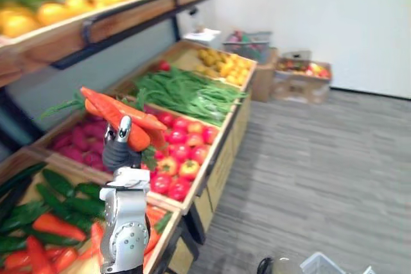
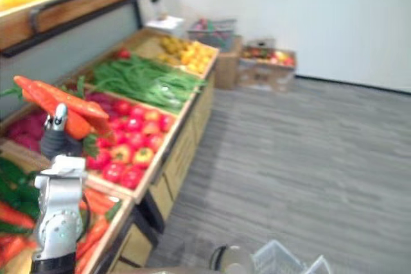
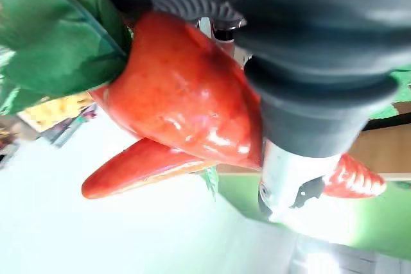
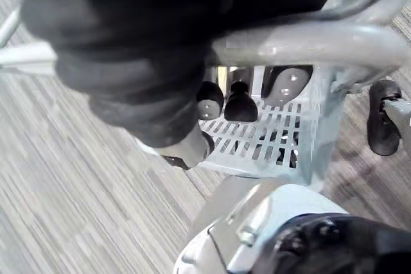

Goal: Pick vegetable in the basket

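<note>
- The bench [image 1: 226, 152], a stepped wooden produce stand, ran along the robot's left. It was split into open compartments so that each kind of produce lay apart and within reach from the aisle.
- The upper shelf [image 1: 128, 17] above it carried yellow and green produce, well apart from the work.
- Compartments, far to near:
  - yellow produce [image 1: 225, 62];
  - green beans [image 1: 183, 91], heaped loosely;
  - red and yellow round produce [image 1: 183, 142], with magenta produce [image 1: 77, 139] behind it;
  - cucumbers [image 1: 64, 194] beside loose carrots [image 1: 54, 226] in the nearest compartment.
- Cardboard boxes [image 1: 298, 78] stood on the floor past the far end of the bench, holding mixed produce too small to identify.
- The basket [image 4: 270, 145], pale and slatted, sat low on the robot's right near the floor. The visible part of its slatted bottom lay bare.
- The held carrots [image 1: 119, 113], a small bunch with green tops, were raised clear above the bench and over the red produce. They touched nothing but the hand. In my judgement they were held high to pass over the bench rim on the way to the basket.
- The basket handle [image 4: 302, 40], a metal bar, crossed above the basket's opening.
- The left hand [image 1: 119, 149] was clenched around the held carrots across their middle, with tips sticking out on both sides.
- The right hand [image 4: 241, 102] had its fingers curled under the basket handle, apparently to keep the basket close for the drop.
- The task's vegetable was in the left hand and not yet in the basket.
</note>
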